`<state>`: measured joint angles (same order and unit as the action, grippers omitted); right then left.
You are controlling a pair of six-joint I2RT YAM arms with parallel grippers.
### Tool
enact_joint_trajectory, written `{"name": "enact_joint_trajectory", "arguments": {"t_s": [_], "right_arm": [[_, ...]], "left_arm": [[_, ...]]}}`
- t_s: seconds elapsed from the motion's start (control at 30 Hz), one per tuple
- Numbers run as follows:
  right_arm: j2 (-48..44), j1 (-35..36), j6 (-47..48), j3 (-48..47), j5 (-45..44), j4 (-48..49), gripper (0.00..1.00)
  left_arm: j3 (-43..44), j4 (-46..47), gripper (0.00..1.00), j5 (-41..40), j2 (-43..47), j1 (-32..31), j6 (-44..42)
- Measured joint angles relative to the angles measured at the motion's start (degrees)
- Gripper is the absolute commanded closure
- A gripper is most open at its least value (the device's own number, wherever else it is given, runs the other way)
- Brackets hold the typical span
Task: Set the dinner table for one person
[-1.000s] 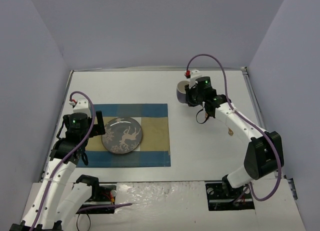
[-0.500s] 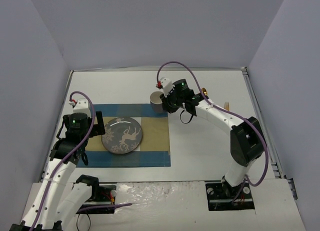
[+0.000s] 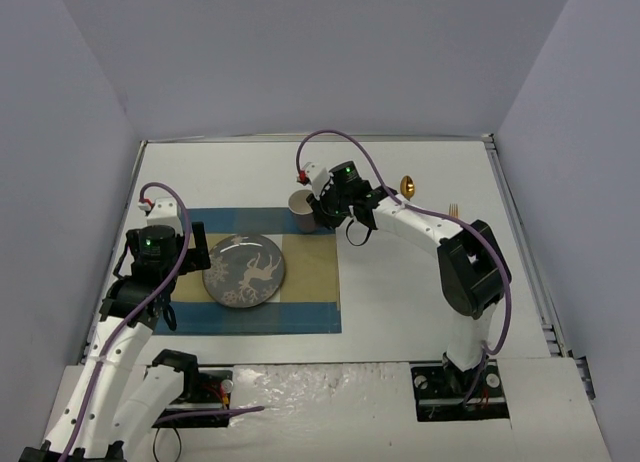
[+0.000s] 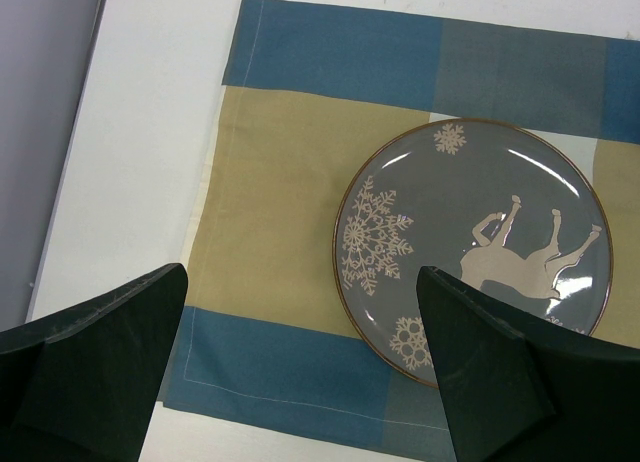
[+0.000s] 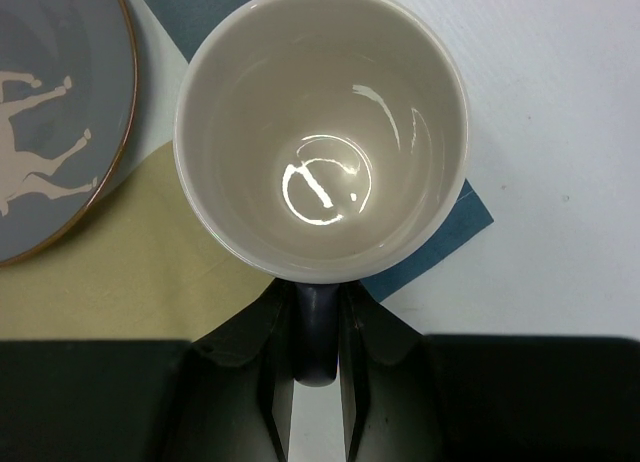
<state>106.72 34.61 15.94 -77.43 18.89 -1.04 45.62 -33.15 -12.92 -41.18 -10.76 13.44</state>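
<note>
A mug, cream inside, is in my right gripper, which is shut on its dark handle. From above, the mug hangs over the far right corner of the blue-and-tan placemat on the white dinner table; I cannot tell whether it touches down. A grey plate with a white horse and snowflakes lies on the placemat. My left gripper stands open over the placemat's left part, beside the plate, holding nothing.
A gold spoon and a gold fork lie on the table at the back right. Grey walls close in the table on three sides.
My right arm has carried the mug leftward from the back right of the table to the placemat's far right corner. The left arm has not moved.
</note>
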Motion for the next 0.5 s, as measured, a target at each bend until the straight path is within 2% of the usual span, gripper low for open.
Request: {"name": "enact_joint_trajectory", "arguments": {"t_s": [0.5], "right_arm": [[1.1, 0.0, -0.7, 1.1, -0.5, 5.1, 1.00]], "left_arm": [[0.0, 0.0, 0.03, 0.0, 0.0, 0.0, -0.1]]}}
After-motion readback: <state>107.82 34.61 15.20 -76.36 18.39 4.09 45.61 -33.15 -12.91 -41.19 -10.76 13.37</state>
